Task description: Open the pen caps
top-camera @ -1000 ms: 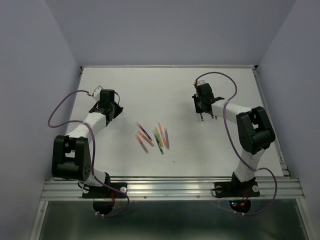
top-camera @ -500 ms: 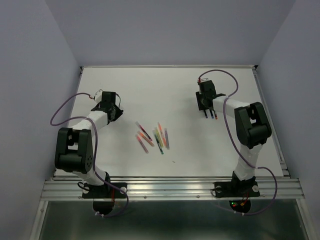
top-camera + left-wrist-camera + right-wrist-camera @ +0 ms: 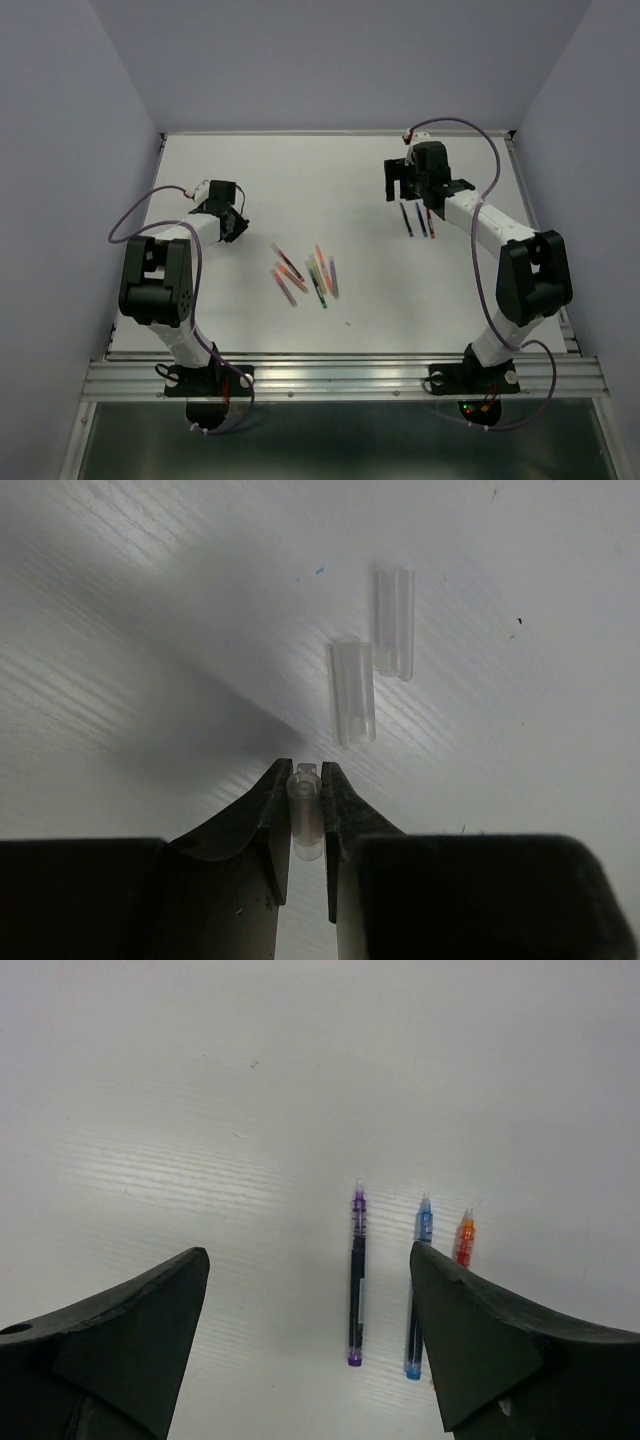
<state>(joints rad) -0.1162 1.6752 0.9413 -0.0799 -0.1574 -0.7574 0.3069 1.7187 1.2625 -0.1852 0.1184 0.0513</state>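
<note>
1. The left pincer (image 3: 305, 780) is nipped almost closed on a clear cap (image 3: 306, 825); two loose caps (image 3: 352, 692) lie just ahead of it.
2. The right pincer (image 3: 307, 1255) gapes wide and holds nothing; three pens (image 3: 356, 1280) lie below its gap.

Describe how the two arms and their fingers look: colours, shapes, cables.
Both the left arm and the right arm have white tubular links joined by chunky black joint housings. A thin purple cable loops along each. The left arm's fingers are black and taper to narrow tips. The right arm's fingers are broad black wedges. No markings are legible.
</note>
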